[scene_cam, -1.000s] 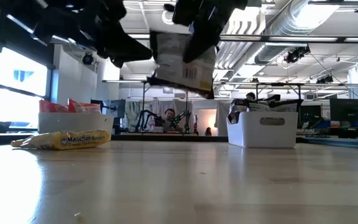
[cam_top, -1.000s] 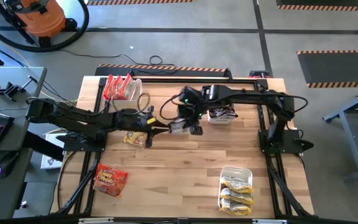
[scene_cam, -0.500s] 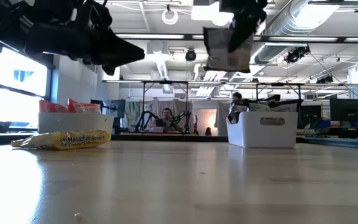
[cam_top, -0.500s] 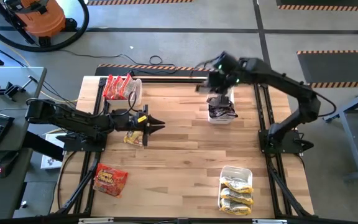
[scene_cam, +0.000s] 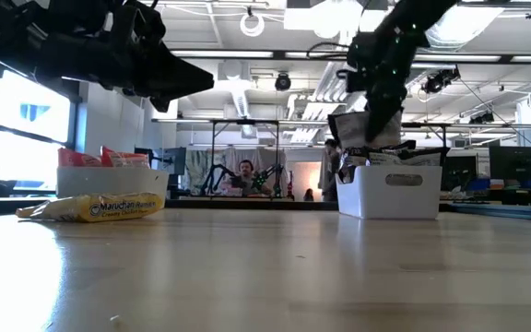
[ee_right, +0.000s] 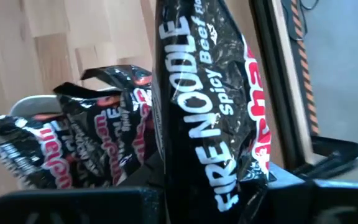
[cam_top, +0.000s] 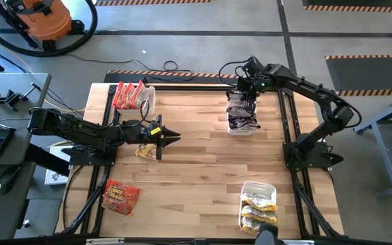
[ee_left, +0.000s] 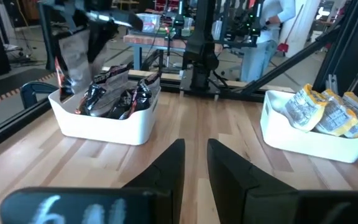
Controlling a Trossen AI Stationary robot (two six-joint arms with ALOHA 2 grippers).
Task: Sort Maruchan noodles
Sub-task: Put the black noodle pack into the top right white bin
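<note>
**Dark packet held over the far bin**

Dark Fire Noodle packet (ee_right: 210, 106) clamped in the right pincer (cam_top: 242, 97), hanging upright just above the white bin (cam_top: 241, 129) near the desk's far edge, toward the right side. Same bin already loaded with more dark packets (ee_right: 73, 146), crumpled and leaning against one another directly below the held one. From table height, held packet hanging beneath the pincer with its lower edge level with the bin's rim.

Yellow packets (cam_top: 258, 207) lying in a second white bin (cam_top: 271, 187) by the near right corner. Red-orange packets (cam_top: 129, 95) standing in a third bin (cam_top: 150, 97) at the far left corner. One yellow packet (cam_top: 146, 152) flat on the desk (cam_top: 196, 177) near the left edge, partly under the left arm. One red-orange packet (cam_top: 120, 196) flat on the desk near the near left corner.

Left pincer (cam_top: 171, 137) hovering above the desk's left-middle, pointing toward the centre, fingers (ee_left: 166, 169) nearly together with a narrow gap, gripping nothing.
</note>
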